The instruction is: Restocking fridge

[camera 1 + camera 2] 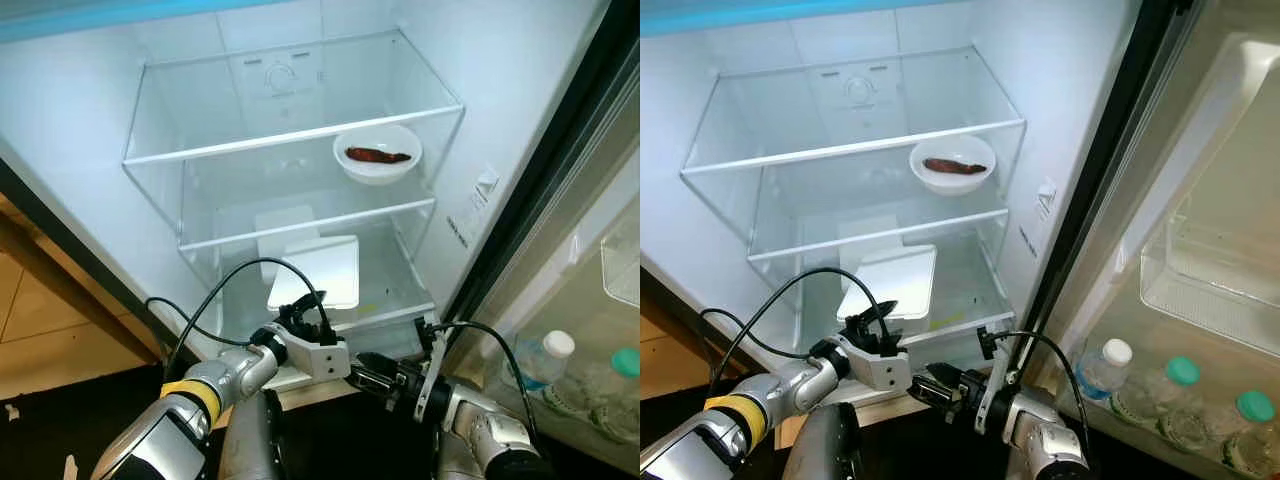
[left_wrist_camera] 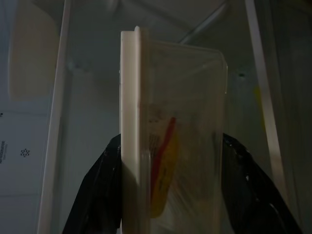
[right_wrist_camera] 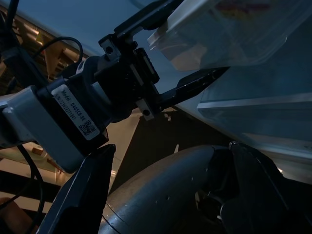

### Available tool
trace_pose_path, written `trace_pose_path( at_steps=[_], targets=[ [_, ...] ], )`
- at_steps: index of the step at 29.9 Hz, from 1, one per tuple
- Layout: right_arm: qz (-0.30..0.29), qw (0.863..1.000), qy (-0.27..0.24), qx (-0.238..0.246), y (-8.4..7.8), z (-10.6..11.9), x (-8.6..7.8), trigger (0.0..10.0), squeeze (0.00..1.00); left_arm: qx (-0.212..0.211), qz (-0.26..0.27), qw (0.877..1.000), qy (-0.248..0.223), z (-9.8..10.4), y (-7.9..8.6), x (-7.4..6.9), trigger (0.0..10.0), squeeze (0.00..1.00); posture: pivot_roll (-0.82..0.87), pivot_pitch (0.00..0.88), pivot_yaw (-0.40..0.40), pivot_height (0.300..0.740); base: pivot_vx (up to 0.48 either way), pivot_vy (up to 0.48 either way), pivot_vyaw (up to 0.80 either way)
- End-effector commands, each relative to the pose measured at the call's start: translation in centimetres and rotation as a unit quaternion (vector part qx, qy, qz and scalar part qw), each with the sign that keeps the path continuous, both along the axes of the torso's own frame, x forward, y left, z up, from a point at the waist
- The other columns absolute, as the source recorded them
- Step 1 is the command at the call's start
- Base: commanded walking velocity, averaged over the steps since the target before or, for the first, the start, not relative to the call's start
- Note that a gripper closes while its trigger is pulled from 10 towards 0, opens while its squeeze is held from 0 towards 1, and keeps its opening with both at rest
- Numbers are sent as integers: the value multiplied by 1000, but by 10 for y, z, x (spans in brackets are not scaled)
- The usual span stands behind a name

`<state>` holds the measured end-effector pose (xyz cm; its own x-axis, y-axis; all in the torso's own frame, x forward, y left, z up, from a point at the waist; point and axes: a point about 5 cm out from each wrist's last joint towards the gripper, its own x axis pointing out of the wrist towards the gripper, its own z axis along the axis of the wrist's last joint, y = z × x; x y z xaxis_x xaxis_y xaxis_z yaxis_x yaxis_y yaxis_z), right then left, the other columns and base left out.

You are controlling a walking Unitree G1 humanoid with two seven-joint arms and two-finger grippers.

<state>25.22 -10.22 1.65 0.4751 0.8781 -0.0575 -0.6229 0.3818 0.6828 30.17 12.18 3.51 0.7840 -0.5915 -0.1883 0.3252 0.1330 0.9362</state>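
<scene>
Lidded plastic container (image 1: 316, 272) clamped across lid and base by left gripper (image 2: 170, 185), just above bottom shelf (image 1: 400, 300). Judged light, rigid, slippery; best held low. Right gripper (image 1: 930, 388) near container, finger spread not discernible.

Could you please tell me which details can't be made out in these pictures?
- Container contents: head views, white lid on top; left wrist view, dim and blurred through the wall.
- Dark food in the bowl: too small to identify.
- Right gripper: finger opening unclear, dark.
- Door bottles: labels unreadable.
</scene>
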Motion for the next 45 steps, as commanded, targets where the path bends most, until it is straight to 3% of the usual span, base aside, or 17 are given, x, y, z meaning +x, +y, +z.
trace_pose_path(
  at_steps=[1, 10, 12, 25, 27, 31, 40, 45],
  targets=[
    [1, 999, -28, 40, 13, 16, 5, 10000, 0, 34, -15, 999, -6, -5, 7, -4, 10000, 0, -12, 204, 44, 410, 0, 0, 0],
    [0, 996, -60, 66, 22, 38, 2, 10000, 0, 55, 18, 996, -72, 11, 27, 9, 10000, 0, -11, 292, 58, 410, 0, 0, 0],
    [-1, 995, -72, 72, 25, 46, -1, 10000, 0, 57, 28, 994, -88, 15, 32, 13, 10000, 0, -18, 349, 66, 410, 0, 0, 0],
    [-24, 991, -99, 86, 20, 74, -9, 10000, 0, 79, 46, 986, -140, 30, 30, 30, 10000, 0, -51, 455, 83, 410, 0, 0, 0],
    [-28, 991, -101, 88, 18, 80, -14, 10000, 0, 72, 57, 979, -181, 48, 30, 41, 10000, 0, -56, 481, 84, 410, 0, 0, 0],
    [-29, 990, -100, 91, 19, 84, -18, 10000, 0, 59, 71, 972, -214, 66, 33, 52, 10000, 0, -61, 496, 81, 410, 0, 0, 0],
    [-24, 990, -99, 101, 22, 93, -29, 10000, 0, 40, 105, 955, -274, 96, 47, 64, 10000, 0, -74, 528, 83, 410, 0, 0, 0],
    [-25, 989, -97, 104, 23, 97, -34, 10000, 0, 42, 118, 951, -282, 102, 52, 68, 10000, 0, -80, 544, 86, 410, 0, 0, 0]
  ],
)
